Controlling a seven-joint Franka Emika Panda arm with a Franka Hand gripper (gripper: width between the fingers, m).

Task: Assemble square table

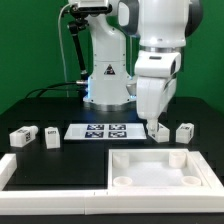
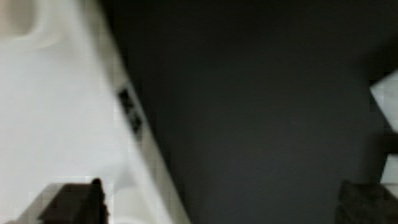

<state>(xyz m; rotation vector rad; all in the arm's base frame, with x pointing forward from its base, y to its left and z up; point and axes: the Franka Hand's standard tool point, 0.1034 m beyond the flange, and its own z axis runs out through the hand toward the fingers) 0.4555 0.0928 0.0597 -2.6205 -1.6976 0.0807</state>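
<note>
Resting on black tabletop (image 1: 45, 112), square top (image 1: 160, 168), green backdrop (image 1: 25, 45)

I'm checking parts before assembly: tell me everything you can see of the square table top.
The square table top is white and plastic-looking, a shallow square tray with a raised rim and round sockets in its corners. It lies flat, sockets up, on the black table at the exterior view's lower right. No legs are fitted. Two leg blocks stand apart behind it, and the claw hangs near them, clear of it.
</note>
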